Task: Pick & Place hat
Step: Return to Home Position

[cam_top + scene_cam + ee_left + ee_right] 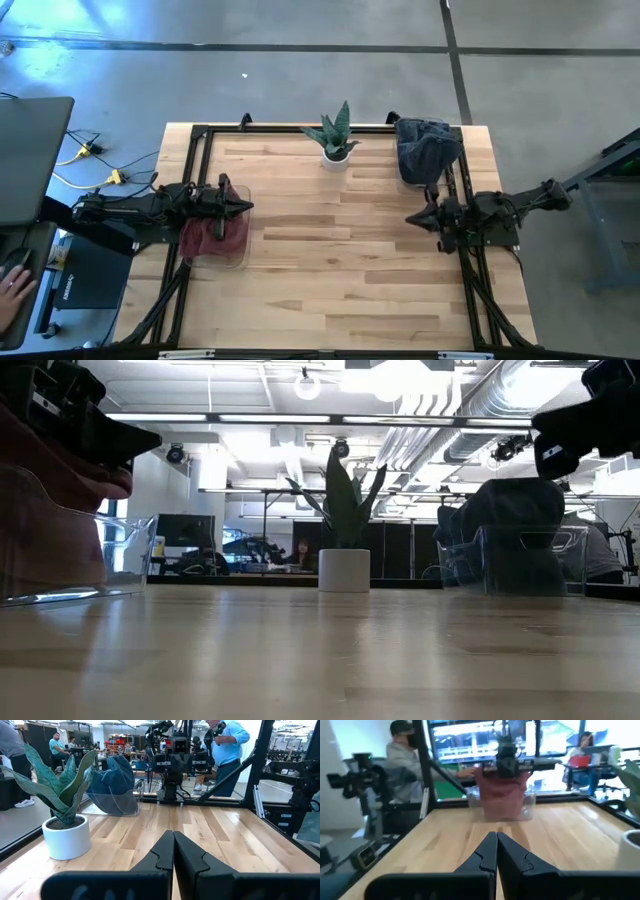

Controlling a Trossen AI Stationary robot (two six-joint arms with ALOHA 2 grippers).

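Blue cap (pixel 425 142) — soft, crumpled — fills clear bin (pixel 575 545) (right side).

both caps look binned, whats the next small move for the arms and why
Probably just settle both arms into rest, with no new grasp. The blue cap sits in the right bin and the red cap in the left bin. The left gripper and right gripper are shut on nothing, raised off the table at their own sides.
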